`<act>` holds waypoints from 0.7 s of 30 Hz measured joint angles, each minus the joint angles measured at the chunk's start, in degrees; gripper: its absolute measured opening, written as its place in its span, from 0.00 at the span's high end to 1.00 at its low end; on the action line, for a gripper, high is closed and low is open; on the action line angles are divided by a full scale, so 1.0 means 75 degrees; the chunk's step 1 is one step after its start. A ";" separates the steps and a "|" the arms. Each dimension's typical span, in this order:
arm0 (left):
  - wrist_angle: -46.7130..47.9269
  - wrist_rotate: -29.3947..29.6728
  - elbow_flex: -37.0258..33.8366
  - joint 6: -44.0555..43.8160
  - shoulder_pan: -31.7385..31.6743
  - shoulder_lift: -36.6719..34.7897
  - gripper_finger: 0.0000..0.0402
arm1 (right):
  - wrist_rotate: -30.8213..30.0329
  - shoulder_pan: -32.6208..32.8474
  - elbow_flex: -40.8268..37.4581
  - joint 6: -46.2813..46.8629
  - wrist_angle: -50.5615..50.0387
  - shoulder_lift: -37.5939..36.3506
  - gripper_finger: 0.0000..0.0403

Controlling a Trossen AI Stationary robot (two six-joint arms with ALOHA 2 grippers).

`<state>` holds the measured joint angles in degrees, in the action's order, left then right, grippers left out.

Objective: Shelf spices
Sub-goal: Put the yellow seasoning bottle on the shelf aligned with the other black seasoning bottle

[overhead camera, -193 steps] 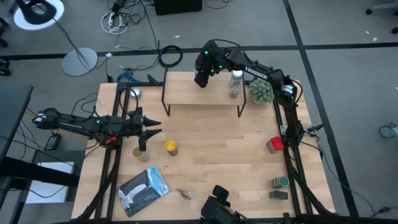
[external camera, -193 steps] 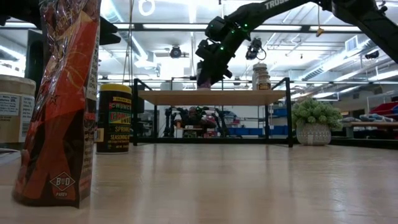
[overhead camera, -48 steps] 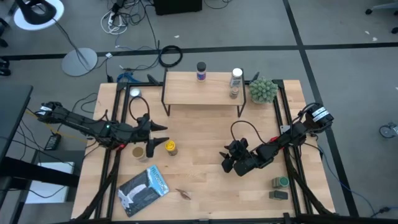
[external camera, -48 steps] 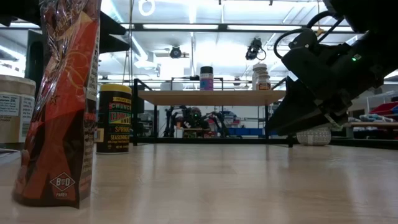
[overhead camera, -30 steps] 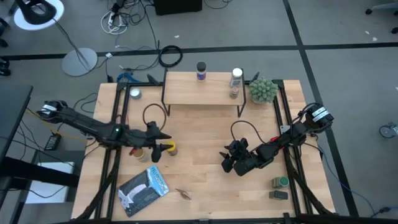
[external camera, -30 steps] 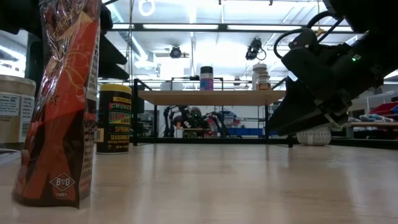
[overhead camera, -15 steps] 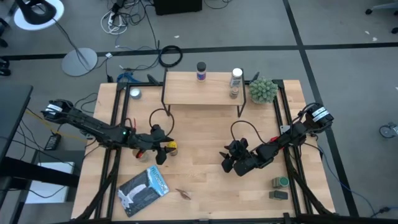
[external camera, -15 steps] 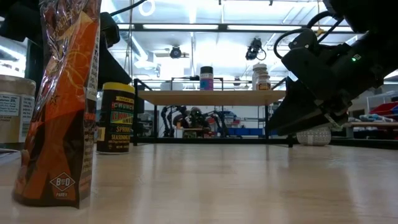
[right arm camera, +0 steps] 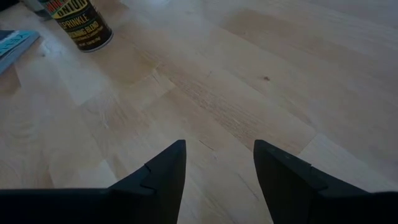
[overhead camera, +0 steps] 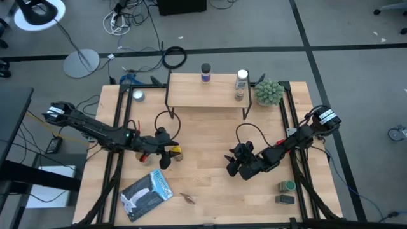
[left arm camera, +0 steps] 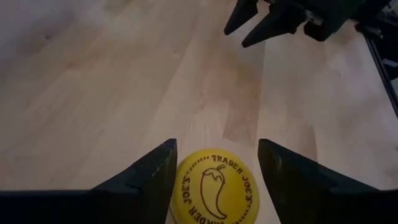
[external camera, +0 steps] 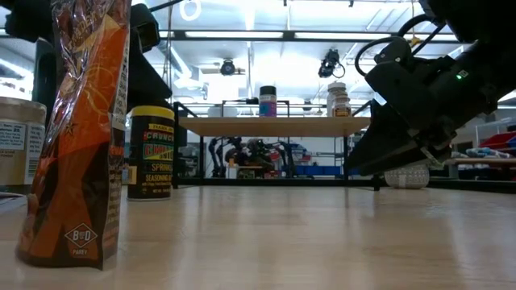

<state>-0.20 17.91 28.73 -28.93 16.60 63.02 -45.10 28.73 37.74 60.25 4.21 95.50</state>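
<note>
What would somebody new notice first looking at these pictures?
Probably the left hand, its fingers straddling the yellow-lidded spice jar on the left half of the big wooden tabletop. Next, the low light-wood shelf at the far edge, with a purple-labelled jar and a white-capped clear bottle on it. The right hand waits open mid-table.

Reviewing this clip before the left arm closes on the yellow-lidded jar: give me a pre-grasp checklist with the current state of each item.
1. Left gripper fingers on either side of the yellow-lidded jar: ok.
2. Jaws open, not yet pressing the lid: ok.
3. Jar upright on the tabletop: ok.
4. Right gripper open, empty and away from the jar: ok.
5. Free space on the shelf beside the purple-labelled jar and clear bottle: ok.
6. Finger depth below the lid: cannot tell.
</note>
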 joint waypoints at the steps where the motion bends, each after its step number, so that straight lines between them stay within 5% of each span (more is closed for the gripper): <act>1: 0.0060 -0.0006 0.0034 0.0010 0.0000 0.0000 0.43 | 0.0000 0.0000 0.0000 0.0000 0.0000 0.0001 0.53; 21: 0.0458 -0.0006 0.0102 -0.0195 0.0096 0.0133 0.43 | 0.0003 0.0000 0.0000 0.0010 0.0003 0.0001 0.53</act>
<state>3.23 17.87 29.50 -30.39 17.32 64.03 -45.08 28.73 37.74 60.32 4.23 95.51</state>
